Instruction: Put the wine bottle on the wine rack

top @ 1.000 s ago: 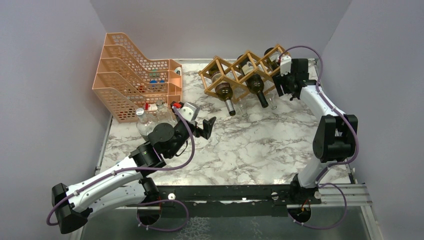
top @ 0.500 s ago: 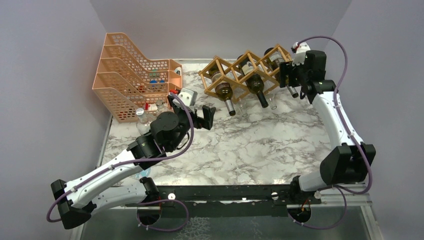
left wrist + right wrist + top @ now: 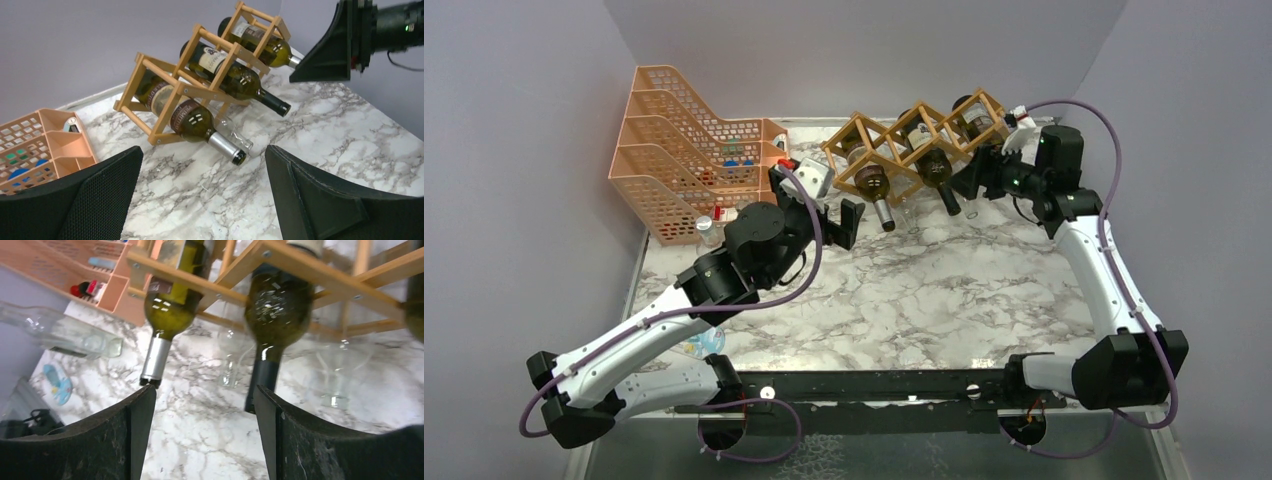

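Top view: wine rack [image 3: 892, 132] at the far edge of the table [image 3: 924, 290], three dark bottles lying in its cells; wine bottle [image 3: 969, 115] in the right-end cell. Left gripper [image 3: 824, 212] spread, empty. Right gripper [image 3: 976, 182] just beside the rack's right end.
Left wrist view: fingers [image 3: 100, 200] wide apart, nothing between.
Right wrist view: fingers [image 3: 125, 440] parted, empty.

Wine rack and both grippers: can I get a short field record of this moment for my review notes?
wine rack: at the back of the table
dark bottles: three, lying in the rack's upper cells
clear bottle: lying beneath the dark bottles
left gripper: open, empty, above the table facing the rack
right gripper: open, empty, by the rack's right end
held: nothing
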Controlling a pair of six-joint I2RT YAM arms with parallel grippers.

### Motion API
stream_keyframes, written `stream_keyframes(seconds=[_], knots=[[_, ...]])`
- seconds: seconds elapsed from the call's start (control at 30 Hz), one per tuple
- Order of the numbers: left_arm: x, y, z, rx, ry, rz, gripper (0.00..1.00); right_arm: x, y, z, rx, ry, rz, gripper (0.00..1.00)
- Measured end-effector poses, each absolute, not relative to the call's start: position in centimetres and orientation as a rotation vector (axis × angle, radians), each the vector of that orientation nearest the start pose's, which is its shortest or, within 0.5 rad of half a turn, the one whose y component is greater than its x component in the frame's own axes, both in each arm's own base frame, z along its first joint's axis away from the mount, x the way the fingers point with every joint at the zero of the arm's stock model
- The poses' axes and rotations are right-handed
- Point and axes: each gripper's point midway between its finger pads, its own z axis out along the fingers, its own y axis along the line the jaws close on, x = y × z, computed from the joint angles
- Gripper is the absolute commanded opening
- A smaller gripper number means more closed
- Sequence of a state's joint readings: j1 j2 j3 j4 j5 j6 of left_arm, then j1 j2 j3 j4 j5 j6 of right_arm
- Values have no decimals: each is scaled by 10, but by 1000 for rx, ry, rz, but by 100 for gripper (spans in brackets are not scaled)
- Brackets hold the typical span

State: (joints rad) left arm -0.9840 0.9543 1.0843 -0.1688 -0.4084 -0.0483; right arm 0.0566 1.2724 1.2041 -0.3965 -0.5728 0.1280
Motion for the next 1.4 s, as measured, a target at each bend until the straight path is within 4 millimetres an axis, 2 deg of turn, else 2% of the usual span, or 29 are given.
stream_keyframes(seconds=[0.1,0.17,0.4,0.57,0.7,0.83,0.93,1.03,1.23,1.4], knots=[[250,-242,385,427,1560,-431,99,351,139,267,-312,2015,779,74],[253,-239,395,415,1552,-404,99,344,158,269,-354,2008,816,74],[251,-218,445,343,1469,-379,99,291,264,293,-624,1880,976,73],[238,-187,476,277,1387,-377,99,266,326,300,-740,1798,1022,73],[225,-159,500,206,1315,-389,99,265,380,291,-807,1781,1000,73],[215,-137,512,150,1267,-399,99,260,438,274,-892,1772,969,73],[212,-128,514,127,1252,-395,99,261,474,266,-941,1747,945,73],[212,-127,513,125,1256,-387,99,268,506,267,-966,1703,926,73],[213,-124,507,120,1271,-370,99,282,542,267,-974,1650,881,67],[212,-121,506,113,1274,-364,99,296,552,255,-959,1649,823,57]])
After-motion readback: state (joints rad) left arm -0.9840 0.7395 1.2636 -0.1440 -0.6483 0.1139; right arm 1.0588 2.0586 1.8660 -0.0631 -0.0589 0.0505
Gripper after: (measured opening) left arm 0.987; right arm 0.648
